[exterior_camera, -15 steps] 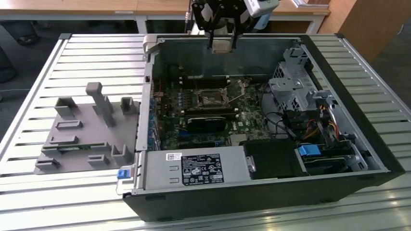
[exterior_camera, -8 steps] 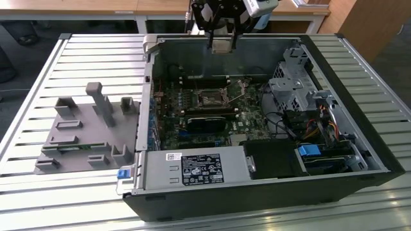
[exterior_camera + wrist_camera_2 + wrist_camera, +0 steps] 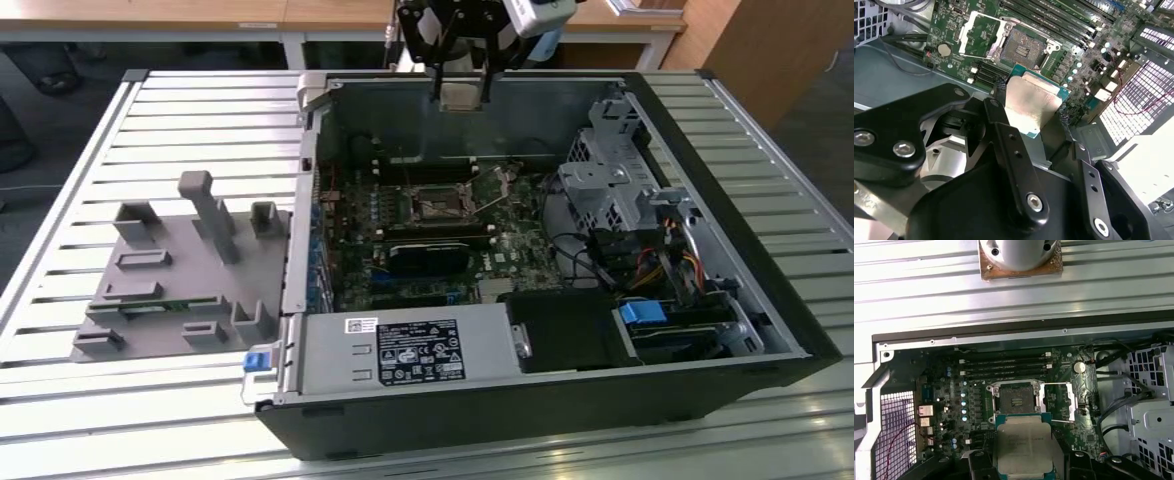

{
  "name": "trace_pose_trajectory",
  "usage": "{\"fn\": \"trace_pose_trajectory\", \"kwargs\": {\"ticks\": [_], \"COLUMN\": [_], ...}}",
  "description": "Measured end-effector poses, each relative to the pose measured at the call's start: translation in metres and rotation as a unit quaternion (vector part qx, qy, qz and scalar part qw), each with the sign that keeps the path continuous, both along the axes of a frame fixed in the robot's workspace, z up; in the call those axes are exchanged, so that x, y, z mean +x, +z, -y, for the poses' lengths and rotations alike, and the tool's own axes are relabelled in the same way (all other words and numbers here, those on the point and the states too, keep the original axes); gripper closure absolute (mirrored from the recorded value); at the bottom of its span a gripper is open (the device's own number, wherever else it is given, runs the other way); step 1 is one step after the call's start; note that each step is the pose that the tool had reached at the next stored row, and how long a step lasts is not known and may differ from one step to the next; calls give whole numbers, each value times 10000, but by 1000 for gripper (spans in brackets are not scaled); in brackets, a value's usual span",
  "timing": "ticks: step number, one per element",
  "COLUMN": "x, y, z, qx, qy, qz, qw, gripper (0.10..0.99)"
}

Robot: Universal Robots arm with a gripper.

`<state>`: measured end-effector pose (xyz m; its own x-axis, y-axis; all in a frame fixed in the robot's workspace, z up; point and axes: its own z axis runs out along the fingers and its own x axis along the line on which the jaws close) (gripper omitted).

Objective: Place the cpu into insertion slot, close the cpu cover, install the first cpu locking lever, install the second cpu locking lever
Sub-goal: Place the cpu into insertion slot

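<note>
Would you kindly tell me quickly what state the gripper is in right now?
Gripper: shut on the cpu.

cpu [image 3: 1024, 445], flat square, silvery-grey face, teal edge, clamped in gripper [image 3: 1031, 107], raised above the board, clear of insertion slot [image 3: 1014, 401], dark square socket, uncovered, cpu cover [image 3: 1058, 401], silvery frame, 1 window, swung open beside slot

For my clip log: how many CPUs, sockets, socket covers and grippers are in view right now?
cpu, held in the gripper: 1
slot, empty: 1
cover, flipped open: 1
gripper: 1
Total: 4
</note>
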<state>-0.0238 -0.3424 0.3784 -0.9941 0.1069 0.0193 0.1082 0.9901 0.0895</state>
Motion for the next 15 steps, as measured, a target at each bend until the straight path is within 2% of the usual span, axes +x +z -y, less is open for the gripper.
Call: {"fn": "trace_pose_trajectory", "kwargs": {"ticks": [8,12,15], "x": [-8,-14,-14], "y": [-3,-10,-15], "z": [-24,-25,-25], "qx": [-9,-9,-9], "qy": [-141,-375,-609], "qz": [-1,-1,-1], "qw": [9999,9993,9981], "gripper": [557,557,557]}}
